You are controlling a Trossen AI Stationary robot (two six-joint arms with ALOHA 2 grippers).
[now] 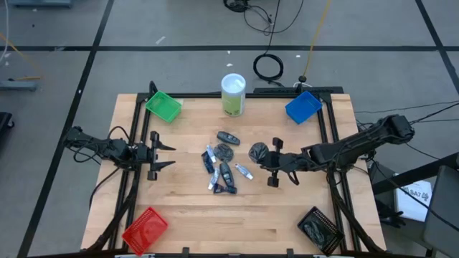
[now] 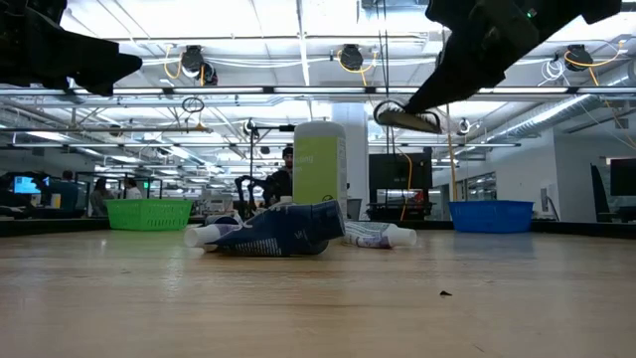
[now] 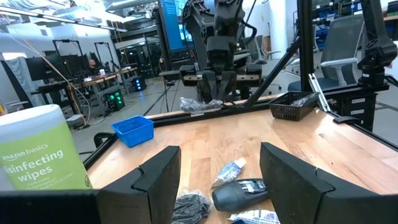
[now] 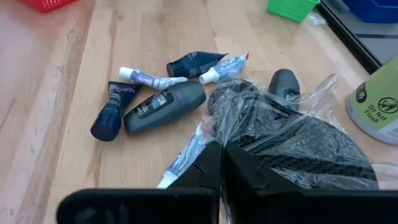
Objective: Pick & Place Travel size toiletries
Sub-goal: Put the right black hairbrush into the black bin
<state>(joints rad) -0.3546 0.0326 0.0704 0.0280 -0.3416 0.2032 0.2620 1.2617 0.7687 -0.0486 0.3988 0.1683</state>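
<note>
The toiletries lie in a loose heap [image 1: 222, 168] at the table's middle: blue-and-white tubes [image 4: 152, 79], two dark oblong bottles [image 4: 165, 107] and dark blue sachets. My right gripper [image 1: 268, 158] hovers just right of the heap and is shut on a dark grey round item in clear plastic wrap [image 4: 298, 143]. That item also shows in the low view as a wrapped packet [image 2: 407, 119] well above the table. My left gripper [image 1: 163, 156] waits open, left of the heap, touching nothing. My right gripper pinches the clear plastic wrap [image 4: 233, 134] at the near edge of the dark round item between its two fingers. The fingers come from the table's right side, slanting down. The item is lifted clear of the table and tilted [image 2: 407, 119], jutting out past the fingertips.
A tall white-and-green wipes canister [image 1: 233, 94] stands behind the heap. Bins sit at the corners: green [image 1: 163, 106], blue [image 1: 303, 106], red [image 1: 145, 229], and black [image 1: 319, 228] with something in it. Bare wood lies between the heap and the near edge.
</note>
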